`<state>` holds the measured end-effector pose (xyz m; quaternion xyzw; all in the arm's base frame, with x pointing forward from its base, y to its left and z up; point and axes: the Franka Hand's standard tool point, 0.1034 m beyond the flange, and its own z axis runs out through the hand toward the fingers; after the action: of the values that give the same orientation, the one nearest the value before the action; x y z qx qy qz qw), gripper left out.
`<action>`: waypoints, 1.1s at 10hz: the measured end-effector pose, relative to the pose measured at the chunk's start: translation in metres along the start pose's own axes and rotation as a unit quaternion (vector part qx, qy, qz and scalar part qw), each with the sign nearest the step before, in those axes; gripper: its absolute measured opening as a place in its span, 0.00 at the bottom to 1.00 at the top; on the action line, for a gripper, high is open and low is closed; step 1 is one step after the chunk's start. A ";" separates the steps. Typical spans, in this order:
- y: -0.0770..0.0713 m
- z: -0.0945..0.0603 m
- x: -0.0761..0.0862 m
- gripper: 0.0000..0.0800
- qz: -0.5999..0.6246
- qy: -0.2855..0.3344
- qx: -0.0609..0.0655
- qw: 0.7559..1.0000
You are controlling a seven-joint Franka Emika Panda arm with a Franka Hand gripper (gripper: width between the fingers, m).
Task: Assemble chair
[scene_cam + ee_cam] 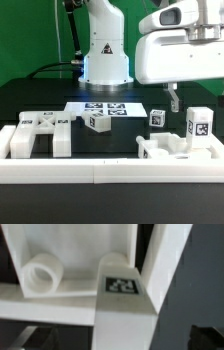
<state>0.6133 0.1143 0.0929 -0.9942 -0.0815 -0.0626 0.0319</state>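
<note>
Exterior view, step: an early pick, by my reading; the block looks joined to the low part's corner and the arm carries nothing.
Frame [35,135]: the biggest piece, on the exterior view's left of the marker board [105,108] and nearer the camera than it.
Low part [165,148]: on the exterior view's right of the marker board, nearer the camera, close to the rail [100,172].
Block [198,124]: upright, farthest from the marker board on the exterior view's right.
Cube [157,117]: just off the marker board's end on the exterior view's right.
Small cube [97,122]: at the marker board's near edge; whether it touches, I cannot tell.
Fingers [176,98]: spread wide and empty, hanging over the upright block, one to each side of it.
Wrist view: a tagged part [125,308] fills the picture at close range, its tag [122,284] near a hollow round socket [42,274]; likely the upright block, not certain.
Next move: descend straight, centre the fingers across the upright block, then close firmly.
Room: green backdrop [25,50] behind the arm base [105,50], which stands beyond the marker board.
Counter [105,145]: black, matte, flat; the white rail fences its near side.
</note>
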 end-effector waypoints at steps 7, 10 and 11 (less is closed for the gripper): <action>-0.001 0.011 0.003 0.47 -0.001 -0.012 0.001 1.000; 0.000 0.011 0.003 0.36 0.004 -0.012 0.000 1.000; 0.000 0.011 0.003 0.36 0.004 -0.012 0.000 1.000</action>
<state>0.6179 0.1160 0.0822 -0.9951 -0.0781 -0.0508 0.0317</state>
